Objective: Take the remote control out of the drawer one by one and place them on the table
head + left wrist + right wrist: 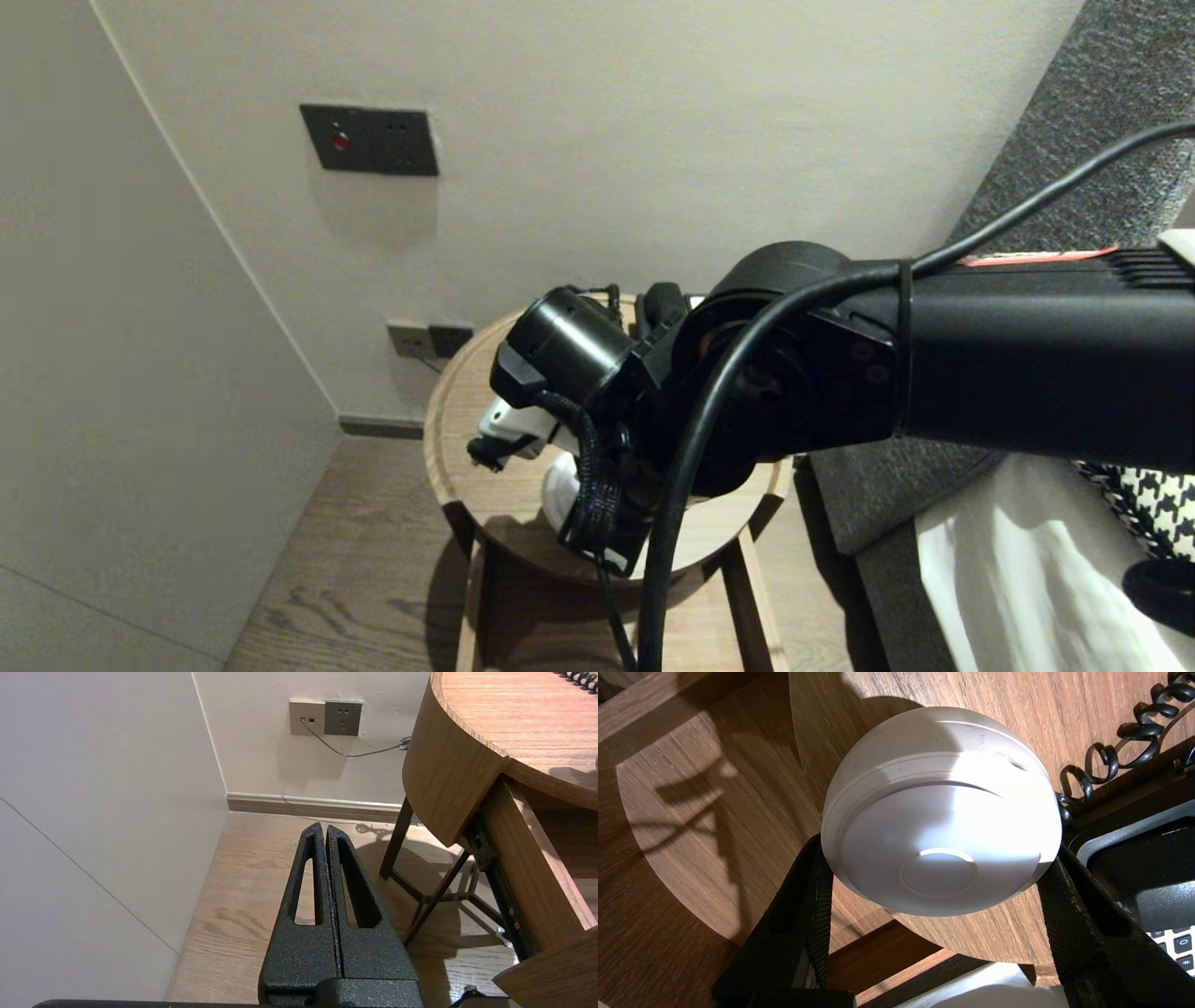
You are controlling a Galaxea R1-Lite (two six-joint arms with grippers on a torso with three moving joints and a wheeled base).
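A white round dome-shaped device (943,826) with a small round disc in its middle sits between the two black fingers (817,891) of my right gripper (938,848). Both fingers press against its rim, over the round wooden side table (752,826). In the head view my right arm reaches across the table (457,420) and hides most of the device (558,490). My left gripper (323,828) hangs low beside the table, over the wooden floor, shut with nothing in it.
A black telephone (1148,868) with a coiled cord (1111,760) lies on the table close to the device. Wall sockets (369,140) (343,717) are behind, with a wall corner on the left. A grey upholstered seat (1074,112) and white cloth (1008,560) are on the right.
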